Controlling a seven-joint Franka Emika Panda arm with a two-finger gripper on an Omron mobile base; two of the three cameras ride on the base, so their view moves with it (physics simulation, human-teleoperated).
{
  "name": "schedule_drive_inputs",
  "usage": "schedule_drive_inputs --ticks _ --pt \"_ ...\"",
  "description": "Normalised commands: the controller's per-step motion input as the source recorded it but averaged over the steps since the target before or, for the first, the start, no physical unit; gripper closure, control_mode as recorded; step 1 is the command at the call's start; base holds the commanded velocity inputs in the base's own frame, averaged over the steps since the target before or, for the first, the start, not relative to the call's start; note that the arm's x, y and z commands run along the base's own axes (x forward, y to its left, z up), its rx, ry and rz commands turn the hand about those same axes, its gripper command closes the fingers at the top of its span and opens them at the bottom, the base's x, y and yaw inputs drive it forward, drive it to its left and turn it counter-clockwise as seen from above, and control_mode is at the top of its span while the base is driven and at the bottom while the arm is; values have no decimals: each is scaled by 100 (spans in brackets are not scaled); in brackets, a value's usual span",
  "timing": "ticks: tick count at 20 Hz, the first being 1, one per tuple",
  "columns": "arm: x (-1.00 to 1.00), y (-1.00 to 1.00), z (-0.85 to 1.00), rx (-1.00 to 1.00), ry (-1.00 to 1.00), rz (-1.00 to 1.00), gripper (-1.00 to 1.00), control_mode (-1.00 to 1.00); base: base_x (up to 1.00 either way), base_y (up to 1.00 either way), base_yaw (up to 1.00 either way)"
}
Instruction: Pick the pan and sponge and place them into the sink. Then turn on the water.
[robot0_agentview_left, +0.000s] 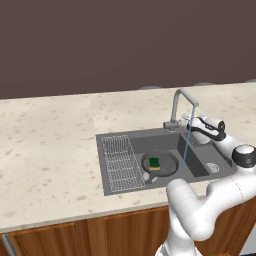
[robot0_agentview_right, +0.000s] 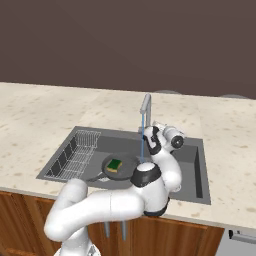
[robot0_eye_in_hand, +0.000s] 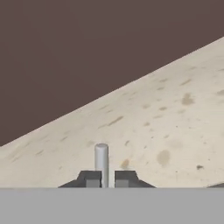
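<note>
Rising from the near counter edge, the arm reached over the sink (robot0_agentview_left: 112, 172) w/ its gripper (robot0_eye_in_hand: 104, 179) up by the faucet (robot0_agentview_left: 181, 102). Hand view had the two dark tips pressed nearly together, a small grey upright rod (robot0_eye_in_hand: 101, 158) sitting right at the narrow gap; whether they actually pinched it or just sat beside it, can't tell. Beyond the tips lay speckled beige counter (robot0_eye_in_hand: 175, 127), then dark brown wall (robot0_eye_in_hand: 87, 43).

Sink was recessed in the counter, wire rack (robot0_agentview_left: 121, 162) in its left part. Pan (robot0_agentview_left: 161, 164) sat in the basin beside the rack, handle pointing toward the near rim, approx. Sponge (robot0_agentview_left: 154, 163) lay inside the pan, green face up, yellow edge showing. Water (robot0_agentview_left: 186, 145) ran as a thin blue stream from the faucet spout down into the basin, just right of the pan. Faucet stood at the sink's back rim, spout curving forward over the basin.
</note>
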Motion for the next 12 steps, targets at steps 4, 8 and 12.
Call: schedule_drive_inputs --ticks 4,8,12 --pt "-37 -51 5 7 -1 0 100 -100 0 0 0" --pt "-15 -41 42 10 -3 0 100 -100 0 0 0" --pt "-18 -45 49 8 -2 0 100 -100 0 0 0"
